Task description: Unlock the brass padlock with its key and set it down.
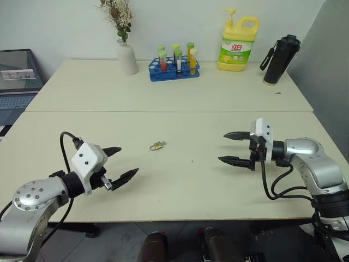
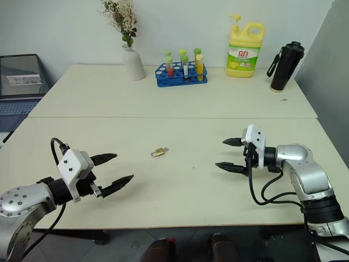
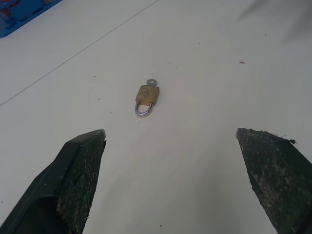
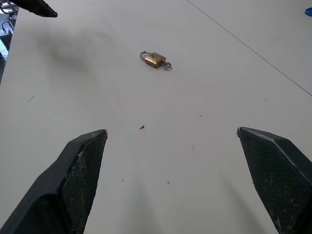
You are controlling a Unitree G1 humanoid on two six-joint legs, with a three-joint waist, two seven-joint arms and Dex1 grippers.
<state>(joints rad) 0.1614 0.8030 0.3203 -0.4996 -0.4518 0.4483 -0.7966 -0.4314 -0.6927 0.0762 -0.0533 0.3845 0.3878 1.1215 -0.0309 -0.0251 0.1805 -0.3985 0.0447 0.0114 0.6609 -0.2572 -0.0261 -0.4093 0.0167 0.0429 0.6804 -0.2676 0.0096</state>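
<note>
So you're at the very start: nothing's picked up yet. Your small golden-brass rectangular padlock w/ thin silver U-shackle [image 1: 157,146] lies flat on the cream tabletop [image 1: 191,103], on the near table just past the seam between the two tables, roughly midway btwn both arms and well apart from each. The tiny silver key w/ round flat head [image 3: 152,82] sticks out of the lock body at the end opposite the shackle, so it looks already inserted (can't confirm how deep). The shackle appears seated in the body, so I'd judge it still locked. Your left gripper [image 1: 121,163], black two-finger claw, is spread wide w/ nothing btwn the fingers, hovering above the table on the near-left side of the lock and aimed at it. Right gripper [image 1: 234,147] is likewise wide open and empty, over the table on the right, pointing in toward the lock. Step in hand: approach and first grasp. Next move, as I read it, calls for one claw to pin the brass body by its flat sides w/o covering the key head, then the other to pinch that round head and twist. The key head is small and the lock only about as big as a fingertip, so go slow, close in low, and watch that the lock doesn't skid on the smooth top. Blue test-tube rack [image 1: 174,66], white vase [image 1: 127,57], yellow detergent bottle [image 1: 238,43] and black flask [image 1: 280,60] sit at the far edge, well clear.
</note>
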